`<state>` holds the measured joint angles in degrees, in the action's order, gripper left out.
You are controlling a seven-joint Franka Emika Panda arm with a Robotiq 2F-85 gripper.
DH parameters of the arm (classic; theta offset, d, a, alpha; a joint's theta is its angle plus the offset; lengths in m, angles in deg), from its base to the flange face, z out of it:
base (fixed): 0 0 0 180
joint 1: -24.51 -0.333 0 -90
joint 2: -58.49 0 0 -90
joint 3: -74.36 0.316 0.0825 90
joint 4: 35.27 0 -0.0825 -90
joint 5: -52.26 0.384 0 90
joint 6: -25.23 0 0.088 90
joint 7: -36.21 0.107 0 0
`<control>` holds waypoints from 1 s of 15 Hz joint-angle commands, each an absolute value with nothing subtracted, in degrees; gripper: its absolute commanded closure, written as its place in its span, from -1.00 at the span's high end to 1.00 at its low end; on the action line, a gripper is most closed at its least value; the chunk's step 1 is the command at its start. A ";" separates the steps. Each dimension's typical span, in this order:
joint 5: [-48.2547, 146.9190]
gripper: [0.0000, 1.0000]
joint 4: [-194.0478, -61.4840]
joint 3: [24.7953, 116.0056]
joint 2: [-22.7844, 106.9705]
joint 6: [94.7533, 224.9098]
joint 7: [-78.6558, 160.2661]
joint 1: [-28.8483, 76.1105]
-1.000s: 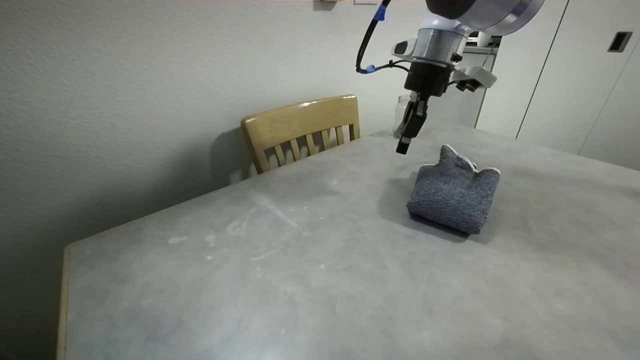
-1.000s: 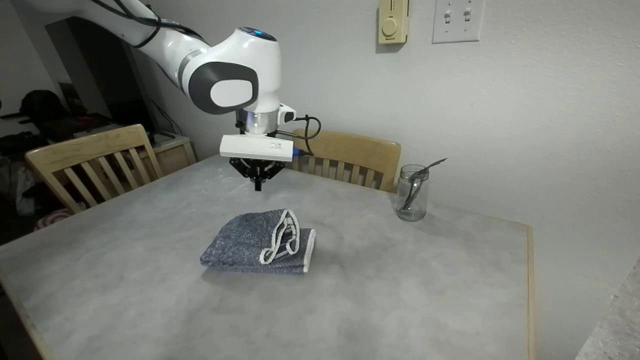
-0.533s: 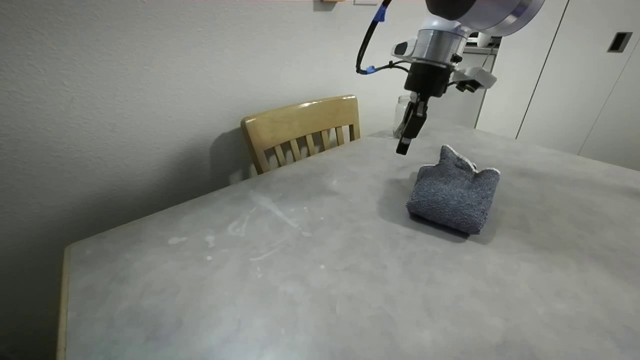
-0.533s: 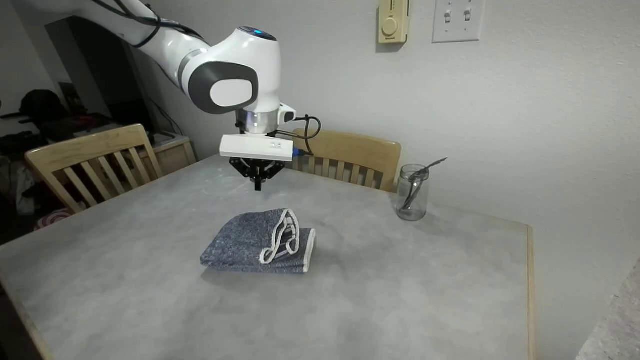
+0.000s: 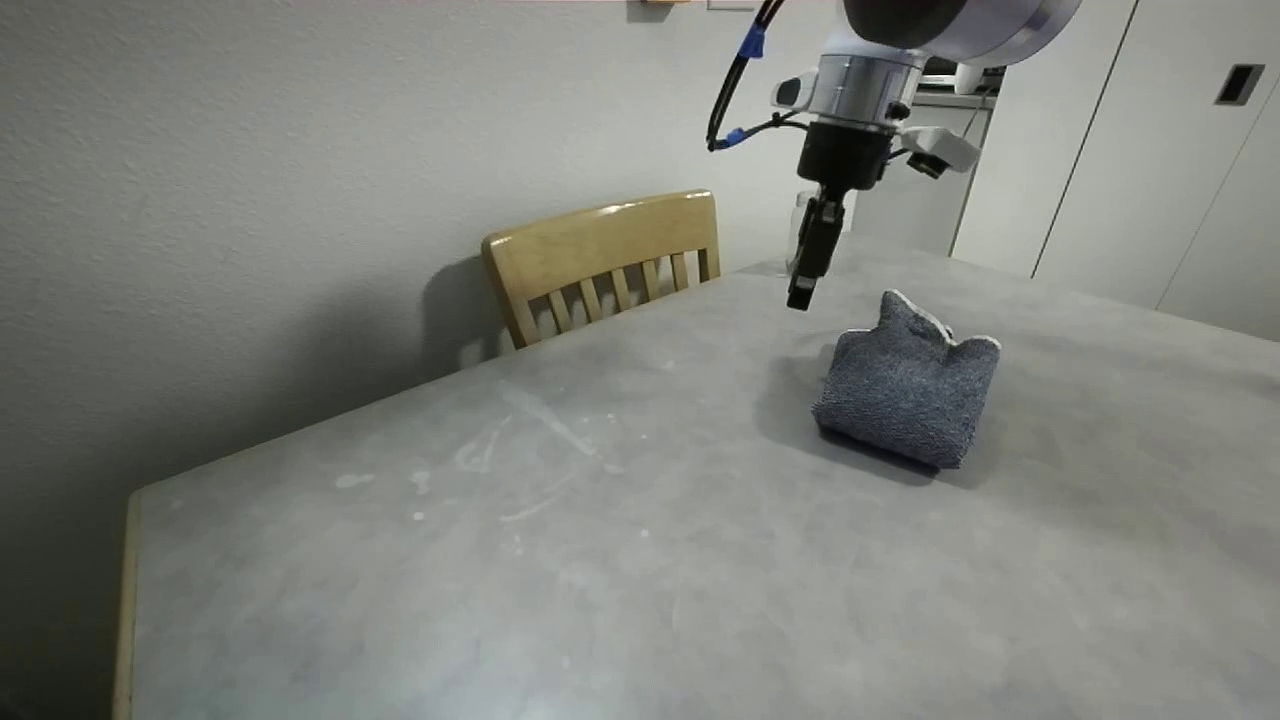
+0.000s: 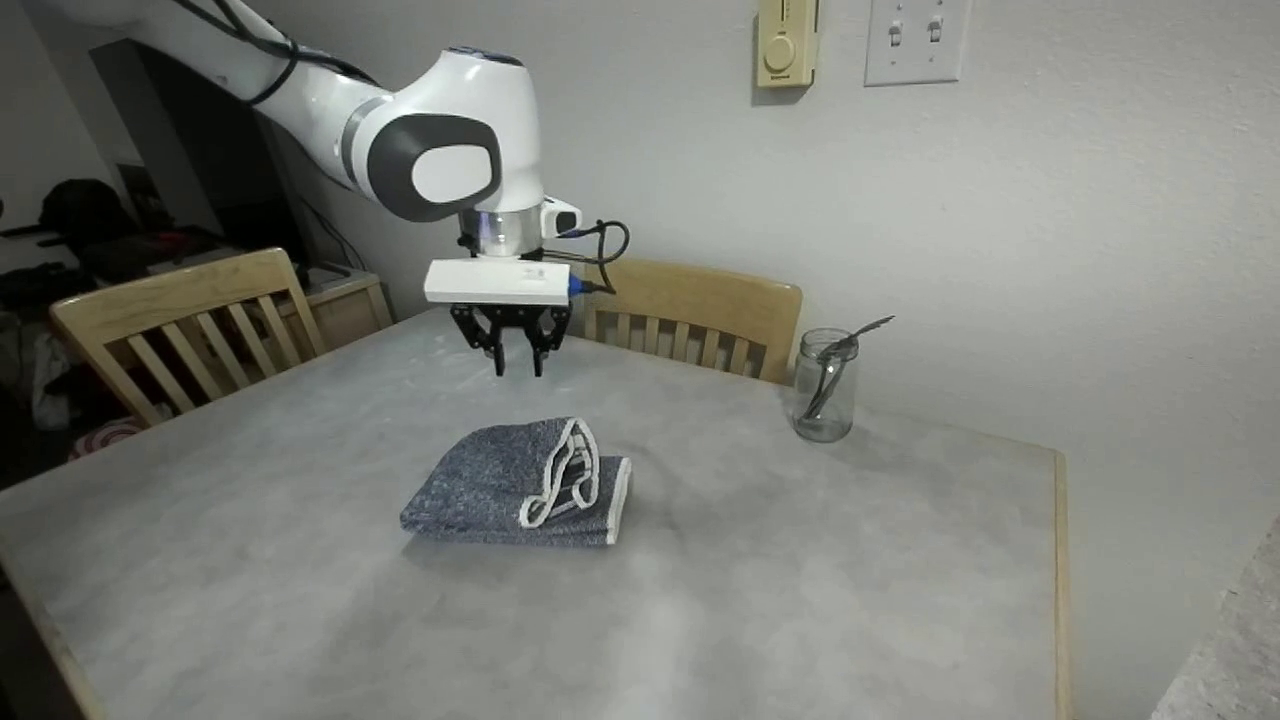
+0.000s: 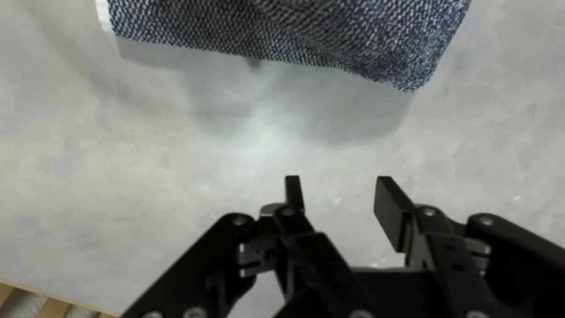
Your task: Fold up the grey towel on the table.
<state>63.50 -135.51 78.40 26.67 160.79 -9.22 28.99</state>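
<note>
Pale surface (image 7: 154, 185) is bearing the towel (image 7: 304, 33), lying past the spread, empty pincer (image 7: 338, 181) in the wrist view, not beneath it.

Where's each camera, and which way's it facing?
Exterior view: raised, facing across the table to white panels; gripper and some arm show.
Exterior view: raised, facing across the table to a wall with switches; gripper and more arm show.
Wrist view: arm-mounted, facing down at towel and table; gripper's fingers show.
Both exterior views share the towel, gripper and jar.
</note>
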 commanded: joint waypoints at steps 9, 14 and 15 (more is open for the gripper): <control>39.17 0.46 -148.28 74.65 39.63 155.67 28.88 19.27; 35.24 -0.22 -150.49 74.23 41.28 153.18 33.96 18.87; 34.18 -0.39 -149.79 74.05 40.62 152.72 34.72 19.07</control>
